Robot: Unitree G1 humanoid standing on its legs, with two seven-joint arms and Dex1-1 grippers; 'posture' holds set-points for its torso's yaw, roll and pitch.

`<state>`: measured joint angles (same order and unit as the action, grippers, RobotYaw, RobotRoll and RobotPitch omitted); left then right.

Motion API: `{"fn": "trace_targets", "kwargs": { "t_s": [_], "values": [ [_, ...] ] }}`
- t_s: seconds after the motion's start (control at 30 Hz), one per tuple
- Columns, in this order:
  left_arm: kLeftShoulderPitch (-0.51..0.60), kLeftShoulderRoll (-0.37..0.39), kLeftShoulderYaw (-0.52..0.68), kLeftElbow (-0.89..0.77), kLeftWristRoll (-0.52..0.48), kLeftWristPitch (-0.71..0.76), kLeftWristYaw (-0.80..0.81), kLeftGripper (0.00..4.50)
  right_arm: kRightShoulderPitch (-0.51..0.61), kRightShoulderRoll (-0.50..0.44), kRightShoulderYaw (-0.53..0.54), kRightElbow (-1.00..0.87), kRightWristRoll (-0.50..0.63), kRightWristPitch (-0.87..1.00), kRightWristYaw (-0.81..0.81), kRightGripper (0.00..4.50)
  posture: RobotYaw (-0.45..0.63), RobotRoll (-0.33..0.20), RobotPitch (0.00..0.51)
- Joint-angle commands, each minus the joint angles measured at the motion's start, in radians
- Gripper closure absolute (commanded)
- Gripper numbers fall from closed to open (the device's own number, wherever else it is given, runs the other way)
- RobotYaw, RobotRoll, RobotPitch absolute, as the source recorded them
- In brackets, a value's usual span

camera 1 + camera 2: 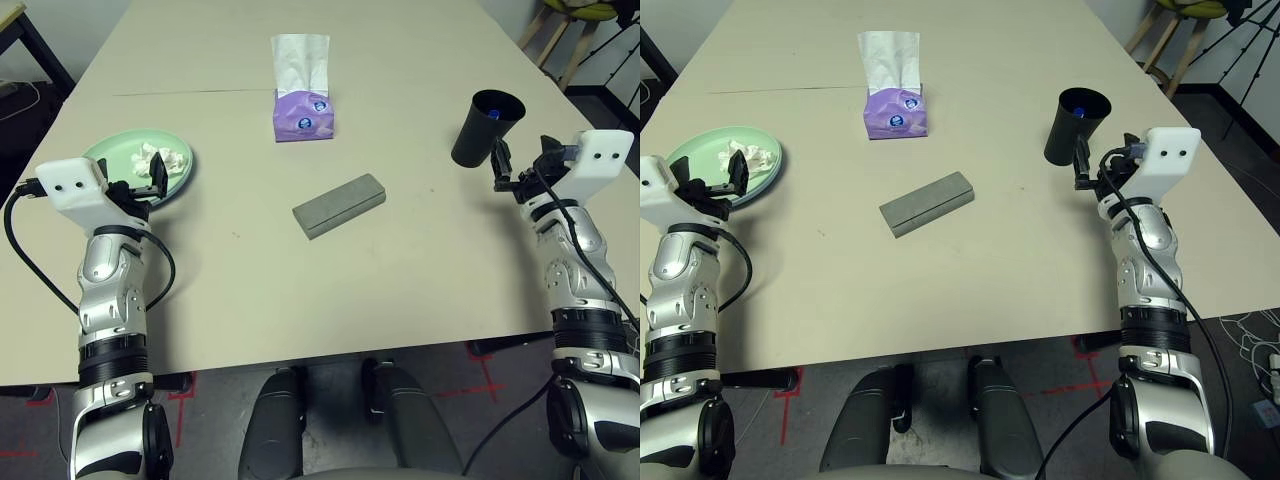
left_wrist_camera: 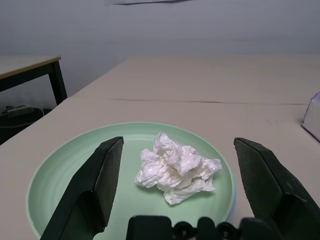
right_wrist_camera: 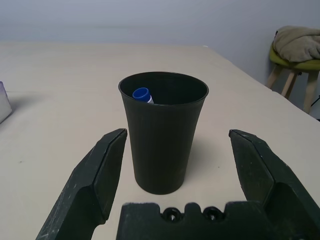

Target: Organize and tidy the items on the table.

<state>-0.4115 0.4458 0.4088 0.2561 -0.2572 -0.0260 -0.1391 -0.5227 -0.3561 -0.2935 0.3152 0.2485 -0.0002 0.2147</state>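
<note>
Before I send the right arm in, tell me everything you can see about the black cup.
The black cup is a plain tapered tumbler, matte and plastic-looking, with no handle. It stands upright on the table near its right edge. Inside, something with a blue cap leans against the wall. The right gripper sits just short of it, fingers spread wide to either side, not touching it.

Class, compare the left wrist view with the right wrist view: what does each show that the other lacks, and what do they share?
Left wrist view alone: a pale green plate holding a crumpled white tissue, seen between the open left gripper. Right wrist view alone: an upright black cup with a blue-capped item inside, ahead of the open right gripper, plus a stool beyond the table. Both share the beige table and a sliver of the purple tissue box.
</note>
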Motion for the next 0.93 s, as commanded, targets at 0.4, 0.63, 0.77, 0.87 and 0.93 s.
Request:
{"fn": "trace_targets", "kwargs": {
  "t_s": [0.4, 0.63, 0.77, 0.87, 0.93],
  "values": [
    [-0.001, -0.003, -0.016, 0.013, 0.010, 0.004, -0.006, 0.00, 0.019, 0.004, 0.004, -0.010, -0.006, -0.002, 0.001, 0.02, 0.05, 0.000, 0.164],
    [0.007, -0.006, -0.016, 0.006, 0.010, 0.003, -0.005, 0.00, 0.018, 0.007, 0.010, -0.011, -0.006, -0.001, 0.005, 0.02, 0.05, 0.000, 0.161],
    [0.007, -0.006, -0.017, 0.007, 0.011, 0.001, -0.005, 0.00, 0.015, 0.006, 0.011, -0.006, -0.008, -0.004, 0.006, 0.02, 0.06, 0.000, 0.156],
    [0.007, -0.006, -0.017, 0.009, 0.012, -0.002, -0.005, 0.00, 0.013, 0.006, 0.013, -0.006, -0.009, -0.004, 0.006, 0.02, 0.06, 0.000, 0.155],
    [0.007, -0.007, -0.018, 0.009, 0.012, -0.002, -0.005, 0.00, 0.012, 0.007, 0.014, -0.006, -0.009, -0.003, 0.007, 0.02, 0.06, 0.000, 0.154]
  ]
}}
